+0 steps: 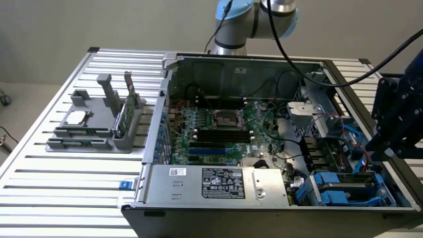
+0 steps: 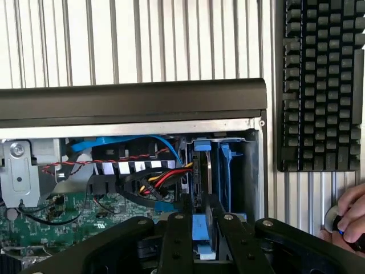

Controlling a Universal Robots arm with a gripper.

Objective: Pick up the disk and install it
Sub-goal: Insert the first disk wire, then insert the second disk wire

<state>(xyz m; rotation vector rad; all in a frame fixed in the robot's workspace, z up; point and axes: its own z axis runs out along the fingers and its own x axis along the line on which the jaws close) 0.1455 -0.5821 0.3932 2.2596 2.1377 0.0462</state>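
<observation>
An open computer case [image 1: 264,124] lies on a ribbed metal table [image 1: 59,178], filling most of its width, with bare slats free on the exterior view's left. There, one grey holder [image 1: 99,124] stands well apart from the case. In the wrist view, one black keyboard [image 2: 319,85] lies just beside the case wall, and a person's hand [image 2: 351,220] rests near it. The gripper [image 2: 203,228] hangs over the blue drive bay, fingers part open, with nothing held between them.

Open computer case [image 1: 264,64], keyboard [image 2: 319,85], grey fixture [image 1: 99,129].
</observation>
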